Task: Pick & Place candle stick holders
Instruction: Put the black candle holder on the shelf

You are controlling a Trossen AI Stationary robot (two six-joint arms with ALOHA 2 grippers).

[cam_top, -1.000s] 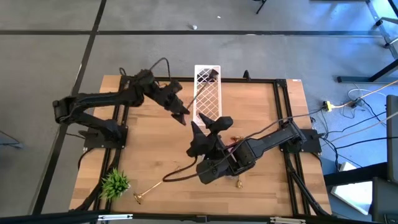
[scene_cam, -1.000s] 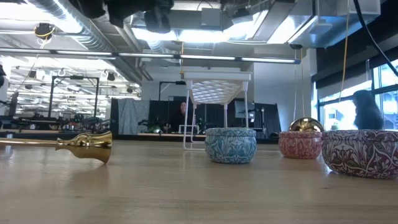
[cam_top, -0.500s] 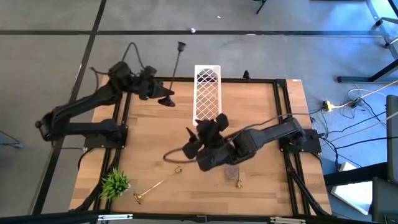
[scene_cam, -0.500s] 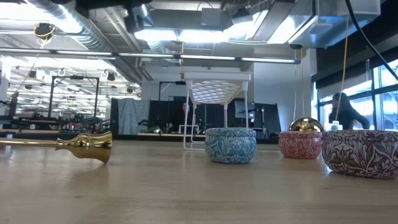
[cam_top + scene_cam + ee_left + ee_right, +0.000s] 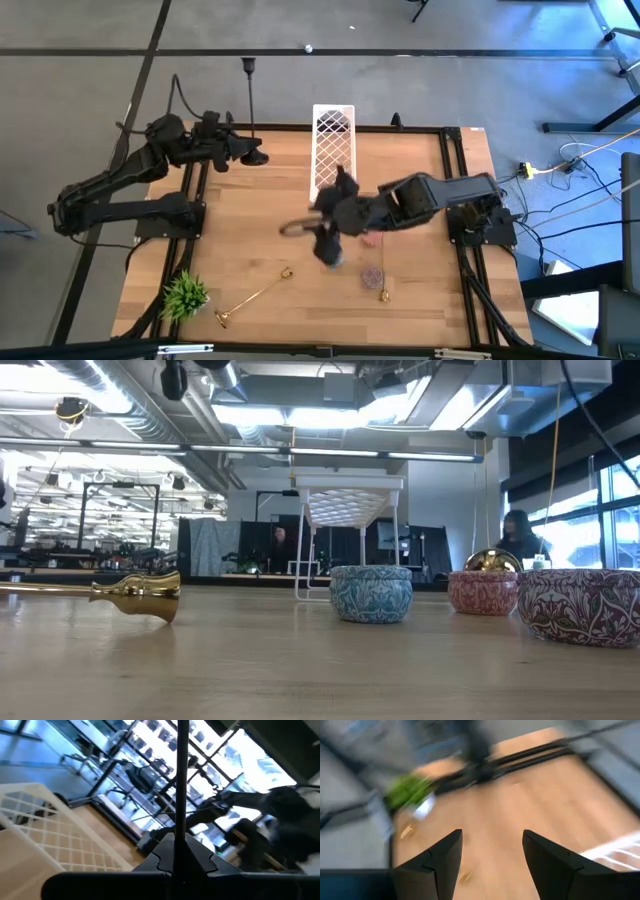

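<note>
Fingers of the left gripper [image 5: 252, 156] are clamped tight on the thin black metal candle stick holder [image 5: 248, 100], whose stem reaches past the table's far edge, while the right gripper [image 5: 491, 865] hangs half-spread and empty over the wooden table [image 5: 420, 300]. White lattice basket [image 5: 333, 150] sits between the grippers, contents unclear. Two shiny gold candle stick holders lie nearer than the right gripper: both long [image 5: 252, 300].

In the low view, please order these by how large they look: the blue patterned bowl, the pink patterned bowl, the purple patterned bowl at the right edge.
1. Purple patterned bowl, though it seems nearest the camera and is cut by the edge, so true size is unsure.
2. Blue patterned bowl.
3. Pink patterned bowl, partly hidden behind the purple one.
</note>
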